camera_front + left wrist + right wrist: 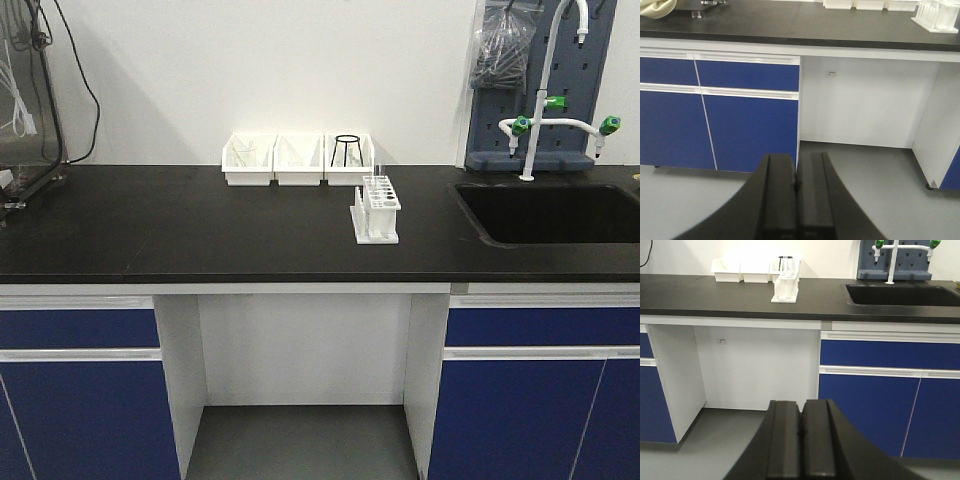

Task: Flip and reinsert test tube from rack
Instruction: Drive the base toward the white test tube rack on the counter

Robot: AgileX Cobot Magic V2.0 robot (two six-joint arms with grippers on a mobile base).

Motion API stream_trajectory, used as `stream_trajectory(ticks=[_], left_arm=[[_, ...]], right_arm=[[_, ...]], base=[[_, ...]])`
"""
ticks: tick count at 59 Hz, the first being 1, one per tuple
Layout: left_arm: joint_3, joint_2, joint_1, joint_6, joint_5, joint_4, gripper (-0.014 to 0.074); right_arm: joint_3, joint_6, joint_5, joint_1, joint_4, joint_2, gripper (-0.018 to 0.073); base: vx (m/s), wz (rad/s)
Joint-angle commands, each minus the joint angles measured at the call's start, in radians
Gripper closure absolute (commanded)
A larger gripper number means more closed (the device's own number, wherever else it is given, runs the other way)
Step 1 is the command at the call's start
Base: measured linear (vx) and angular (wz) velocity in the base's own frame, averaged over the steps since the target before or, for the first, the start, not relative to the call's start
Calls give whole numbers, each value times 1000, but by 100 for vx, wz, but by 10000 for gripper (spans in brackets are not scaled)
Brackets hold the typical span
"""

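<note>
Toward the back edge of the worktop [180, 225], just in front of the right-hand white bin [349, 160], the rack [376, 212] stands with the test tube [377, 180] upright in it. The left gripper [796, 200] and right gripper [802, 440] hang out beyond the front edge, jaws pressed together, empty.

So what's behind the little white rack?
Three white bins in a row by the wall. The right one, nearest the rack, holds a black wire stand. What lies in the other two is too faint to tell.
</note>
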Motion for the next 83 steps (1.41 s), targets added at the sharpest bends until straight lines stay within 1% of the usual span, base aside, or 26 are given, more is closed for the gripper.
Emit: stream_trajectory(ticks=[1,52,83], left_arm=[[0,-13,-7,0,-87,-3,603],[0,-13,-7,0,-87,-3,603],[0,-13,-7,0,-87,-3,603]], right_arm=[[1,0,-79,-7,-10,-10,568],[1,0,-83,-7,-10,-10,568],[1,0,-83,-7,-10,-10,568]], base=[[0,0],[1,-1],[13,-1]])
